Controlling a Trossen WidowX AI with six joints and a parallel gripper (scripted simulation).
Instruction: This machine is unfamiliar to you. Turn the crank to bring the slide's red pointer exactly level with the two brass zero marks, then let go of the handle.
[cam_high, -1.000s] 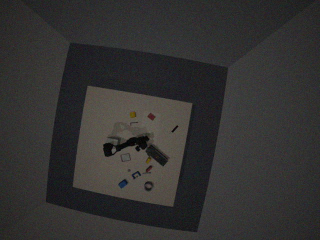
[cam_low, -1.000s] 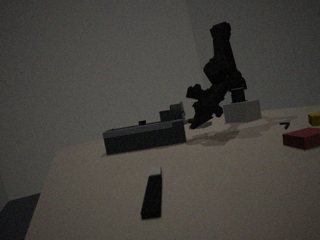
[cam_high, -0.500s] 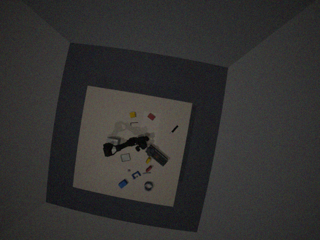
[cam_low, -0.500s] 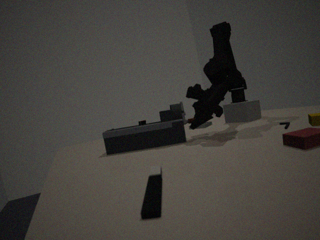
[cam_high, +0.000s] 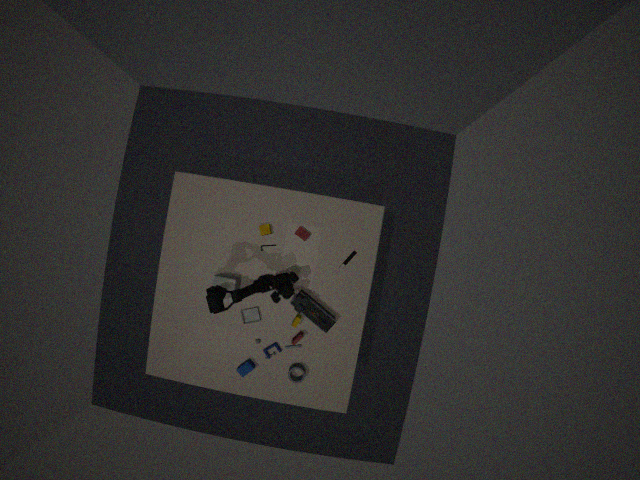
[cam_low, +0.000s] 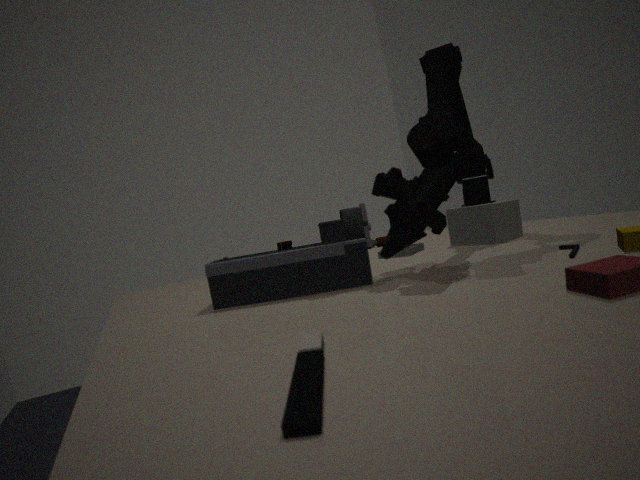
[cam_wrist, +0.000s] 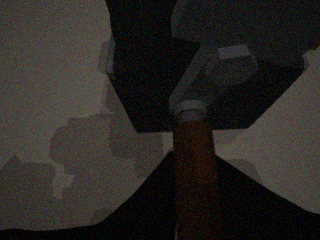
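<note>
The machine, a long dark grey box (cam_high: 323, 316) (cam_low: 289, 285) (cam_wrist: 145, 75), stands on the table. Its grey crank arm (cam_wrist: 190, 82) ends in an orange-brown handle (cam_wrist: 194, 145) (cam_low: 381, 241). My gripper (cam_wrist: 188, 158) (cam_low: 386, 246) is shut on this handle, one dark finger on each side of it, at the machine's end nearest the arm's base. A small dark block (cam_low: 284, 245) sticks up from the machine's top. The red pointer and the two brass zero marks are too small and dark to make out, so their alignment cannot be told.
A yellow piece (cam_high: 296, 320) and a red piece (cam_high: 297, 337) lie beside the machine. A blue bracket (cam_high: 272, 349), a blue block (cam_high: 246, 367) and a grey ring (cam_high: 297, 364) lie farther off. A black-handled tool (cam_high: 349, 257) (cam_low: 303, 395) and a red block (cam_high: 302, 233) (cam_low: 602, 276) lie on the other side.
</note>
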